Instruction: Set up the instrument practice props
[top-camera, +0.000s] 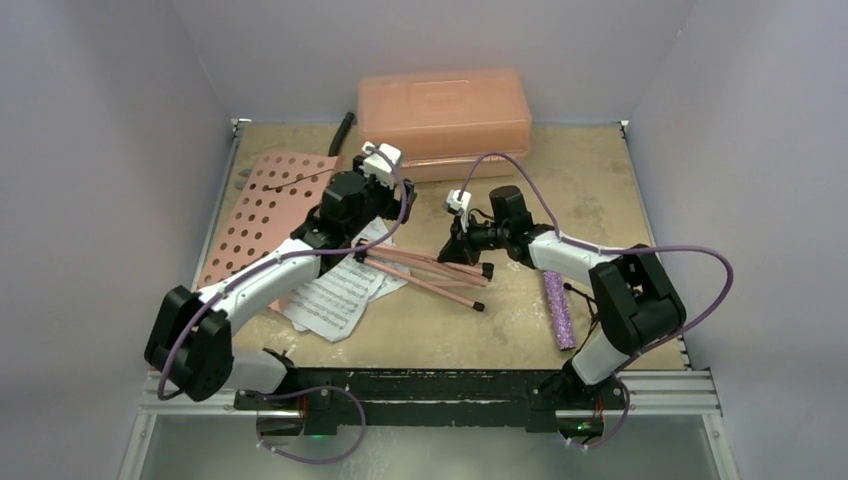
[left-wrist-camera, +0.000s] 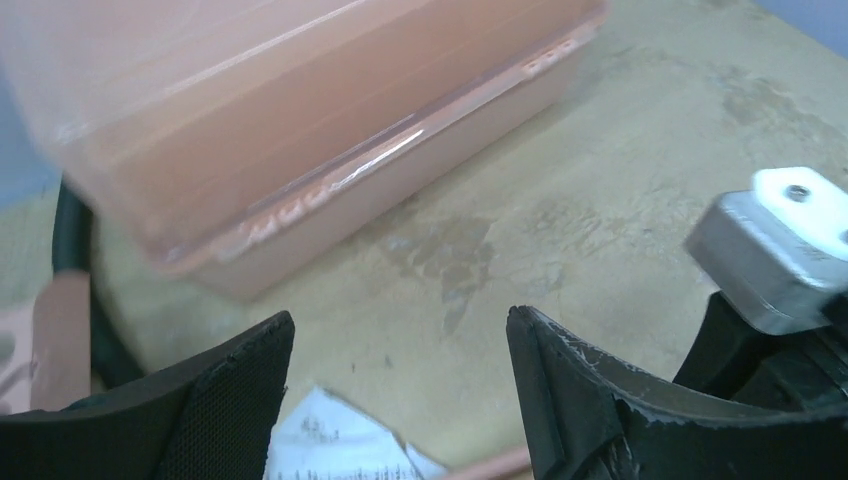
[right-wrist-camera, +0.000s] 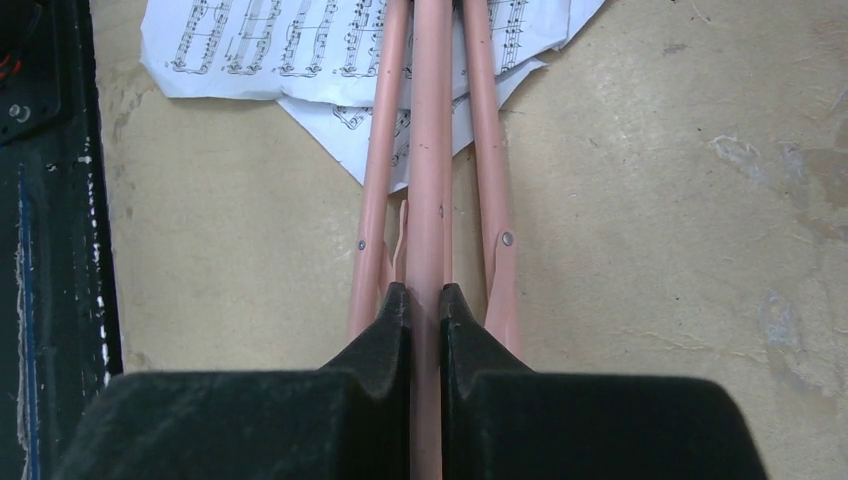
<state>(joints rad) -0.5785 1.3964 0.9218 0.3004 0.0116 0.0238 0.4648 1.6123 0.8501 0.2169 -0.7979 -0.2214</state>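
Observation:
The pink music stand lies flat: its perforated panel (top-camera: 262, 208) is at the left and its folded tripod legs (top-camera: 432, 272) reach toward the table's middle. My right gripper (top-camera: 457, 248) (right-wrist-camera: 425, 295) is shut on the stand's central pole (right-wrist-camera: 430, 150), with a leg on either side. White sheet-music pages (top-camera: 335, 292) (right-wrist-camera: 300, 45) lie under the legs. My left gripper (top-camera: 385, 212) (left-wrist-camera: 400, 325) hovers open over a page corner (left-wrist-camera: 330, 445), holding nothing. The purple glittery microphone (top-camera: 558, 308) lies at the right, clear of both grippers. The mic stand is not identifiable.
A pink translucent box (top-camera: 445, 115) (left-wrist-camera: 300, 130) stands at the back, just ahead of the left gripper. A black handle (top-camera: 342, 133) lies beside it at the back left. The right arm's wrist camera (left-wrist-camera: 780, 260) is close on the left gripper's right.

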